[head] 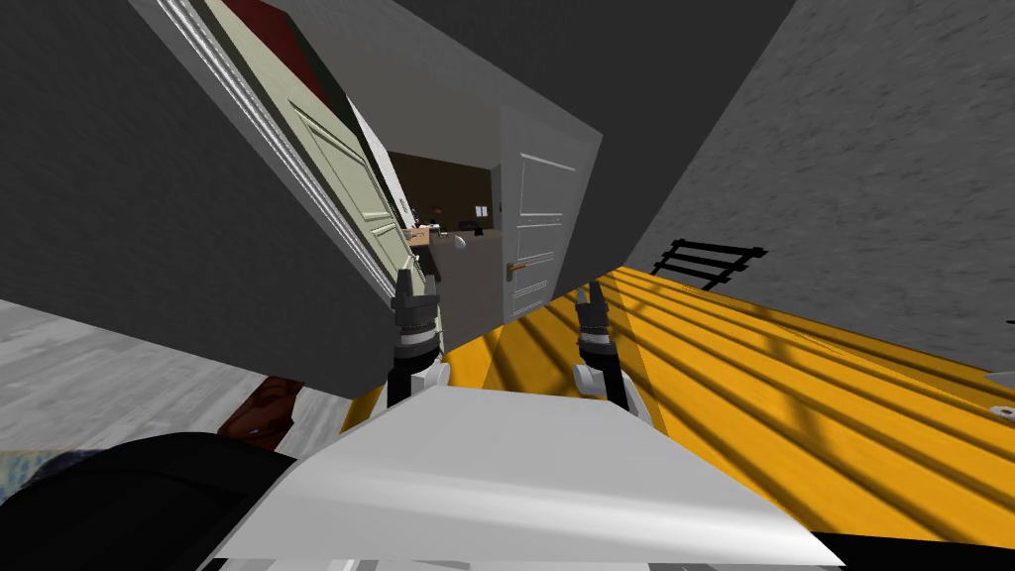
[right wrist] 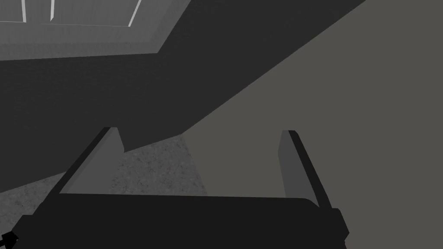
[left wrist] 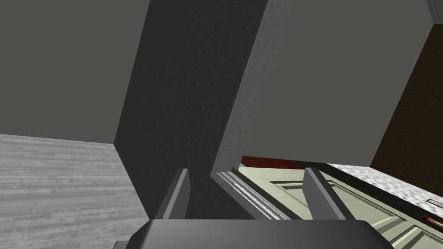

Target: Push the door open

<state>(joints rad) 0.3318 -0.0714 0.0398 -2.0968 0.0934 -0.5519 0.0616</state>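
A pale green panelled door [head: 342,169] stands swung open at my left, its silver-trimmed frame [head: 287,159] running along a dark grey wall. My left gripper [head: 415,281] is raised at the door's near lower edge, close to it; contact is not visible. In the left wrist view the left gripper [left wrist: 247,170] is open with nothing between its fingers, and the green door [left wrist: 285,190] lies just beyond them, next to a grey frame post [left wrist: 246,108]. My right gripper [head: 593,290] is held up to the right of the doorway, and the right wrist view shows it [right wrist: 200,129] open and empty.
Past the opening stands a grey-white panelled door [head: 535,233] with a brown handle [head: 515,268], beside a room holding a desk [head: 426,236]. Yellow plank floor [head: 793,377] spreads to my right. A black rack [head: 709,260] sits against the rough grey right wall. A dark grey wall [head: 149,218] is close on my left.
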